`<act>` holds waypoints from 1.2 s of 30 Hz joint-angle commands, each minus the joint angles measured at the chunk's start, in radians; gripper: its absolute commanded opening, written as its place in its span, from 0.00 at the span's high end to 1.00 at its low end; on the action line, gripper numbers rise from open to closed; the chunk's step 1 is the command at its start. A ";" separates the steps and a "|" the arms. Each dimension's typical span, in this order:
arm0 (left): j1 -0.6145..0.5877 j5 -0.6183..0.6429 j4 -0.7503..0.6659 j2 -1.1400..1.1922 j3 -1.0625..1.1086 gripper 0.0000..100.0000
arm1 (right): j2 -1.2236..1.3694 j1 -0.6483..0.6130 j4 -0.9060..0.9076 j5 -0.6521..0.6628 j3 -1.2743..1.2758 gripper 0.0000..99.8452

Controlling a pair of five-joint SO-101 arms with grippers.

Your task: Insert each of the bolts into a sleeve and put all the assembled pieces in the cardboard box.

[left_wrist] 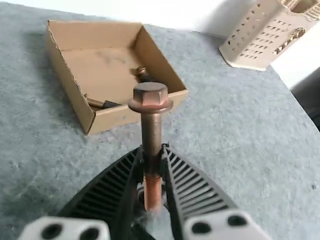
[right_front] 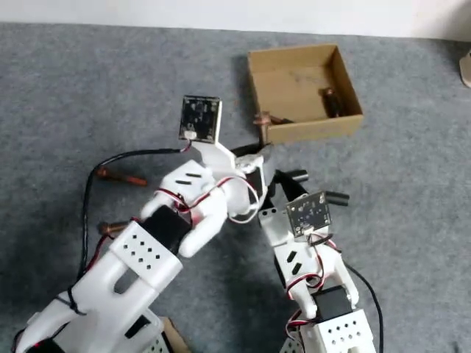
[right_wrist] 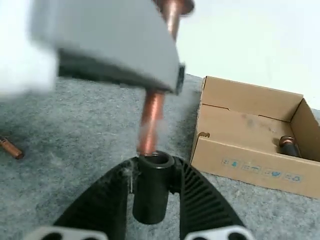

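My left gripper (left_wrist: 151, 151) is shut on the shaft of a copper bolt (left_wrist: 151, 120), with the hex head pointing away from it. My right gripper (right_wrist: 152, 167) is shut on a black sleeve (right_wrist: 151, 195) that stands upright. The bolt's threaded tip (right_wrist: 149, 135) sits at the sleeve's mouth, under the left gripper's body (right_wrist: 100, 45). In the high view both grippers (right_front: 259, 151) (right_front: 283, 179) meet just in front of the cardboard box (right_front: 313, 131). An assembled piece (right_front: 329, 101) lies inside the box.
Two loose copper bolts (right_front: 121, 176) (right_front: 110, 228) lie on the grey carpet to the left. A spare black sleeve (right_front: 337, 197) lies right of the grippers. A beige perforated basket (left_wrist: 265, 30) stands beyond the box.
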 commanded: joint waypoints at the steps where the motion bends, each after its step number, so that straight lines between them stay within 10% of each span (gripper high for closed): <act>1: 0.012 0.003 -0.035 -0.039 -0.004 1.00 | -0.025 -0.010 0.004 0.003 0.148 1.00; 36: -0.058 -0.152 -0.186 -0.045 0.166 1.00 | -0.030 -0.071 -0.002 0.003 0.143 1.00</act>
